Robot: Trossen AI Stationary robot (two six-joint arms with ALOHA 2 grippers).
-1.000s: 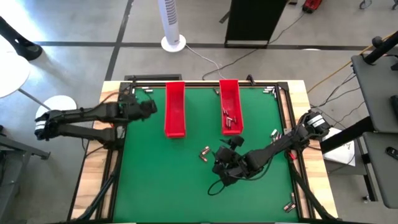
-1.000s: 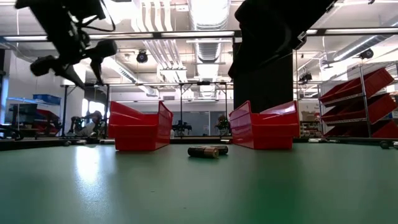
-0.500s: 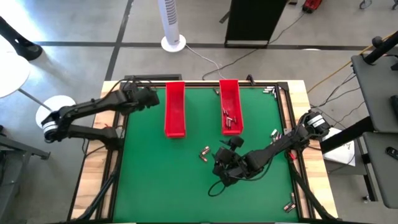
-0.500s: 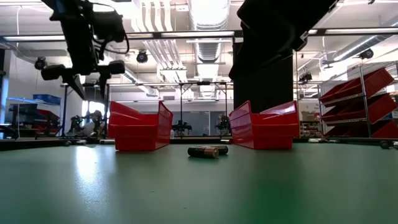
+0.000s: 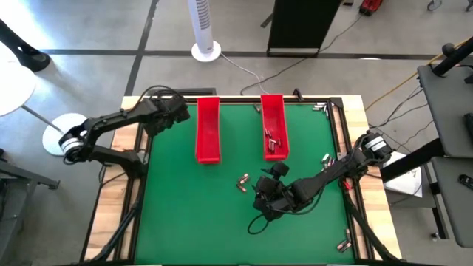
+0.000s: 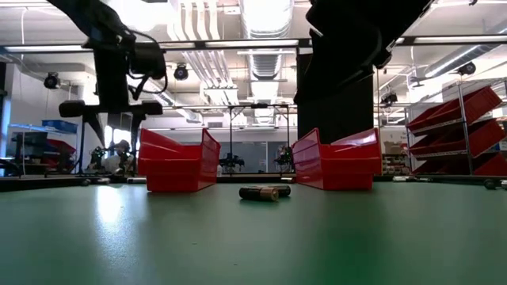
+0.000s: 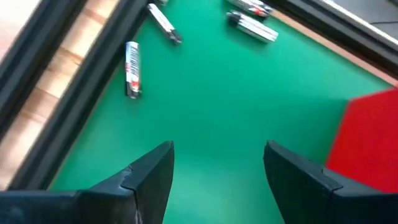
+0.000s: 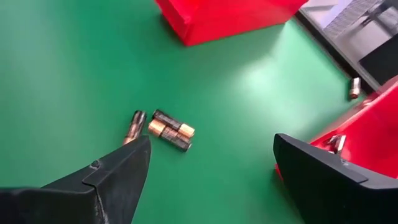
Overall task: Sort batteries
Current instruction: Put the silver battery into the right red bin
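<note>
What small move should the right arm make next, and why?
Probably lower the right gripper onto the cluster of three dark batteries lying loose on the green mat ahead of it. Its jaws stand open with nothing between them, and those batteries lie outside both red trays. The left gripper, also open, hovers near the batteries at the far left corner.

- The left hand (image 5: 179, 117) hangs over the far left corner of the green felt worktop (image 5: 192, 199), just left of the left long red plastic tray (image 5: 208, 131).
- Ahead of that hand, four small silvery cylinder batteries (image 7: 132, 68) lie along the worktop's dark edge rail.
- The right hand (image 5: 260, 193) sits mid-worktop, on the near side of the right long red plastic tray (image 5: 274, 125), which holds a few batteries.
- Three short dark batteries (image 8: 163, 127) lie clustered just before the right hand's fingers.
</note>
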